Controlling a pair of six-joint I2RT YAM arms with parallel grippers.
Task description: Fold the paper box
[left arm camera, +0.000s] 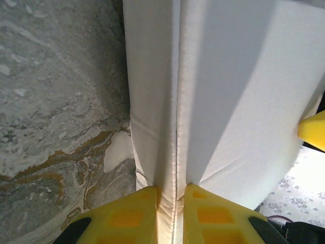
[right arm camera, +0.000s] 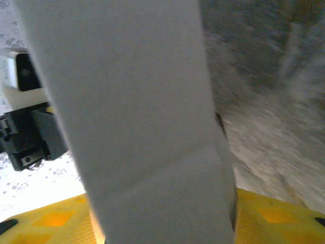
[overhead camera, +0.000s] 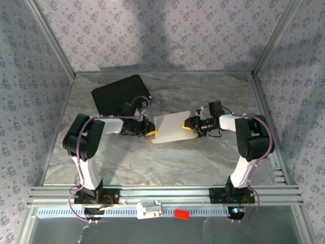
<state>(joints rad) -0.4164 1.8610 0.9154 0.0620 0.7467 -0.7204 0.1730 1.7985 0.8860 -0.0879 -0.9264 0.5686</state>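
Note:
The paper box (overhead camera: pixel 172 128) is a white folded cardboard piece, held up between the two arms at the middle of the table. My left gripper (overhead camera: pixel 151 133) is at its left end. In the left wrist view the yellow fingers of the left gripper (left arm camera: pixel 170 195) are shut on a creased double edge of the paper box (left arm camera: pixel 228 91). My right gripper (overhead camera: pixel 193 124) is at the box's right end. In the blurred right wrist view a wide panel of the paper box (right arm camera: pixel 142 101) stands between the fingers of the right gripper (right arm camera: pixel 160 206) and hides whether they press on it.
A black rectangular case (overhead camera: pixel 121 94) lies at the back left of the marble table (overhead camera: pixel 167 162), close behind the left arm. A small red piece (overhead camera: pixel 181 214) and a white part (overhead camera: pixel 149 208) sit on the front rail. Patterned walls and metal posts enclose the table.

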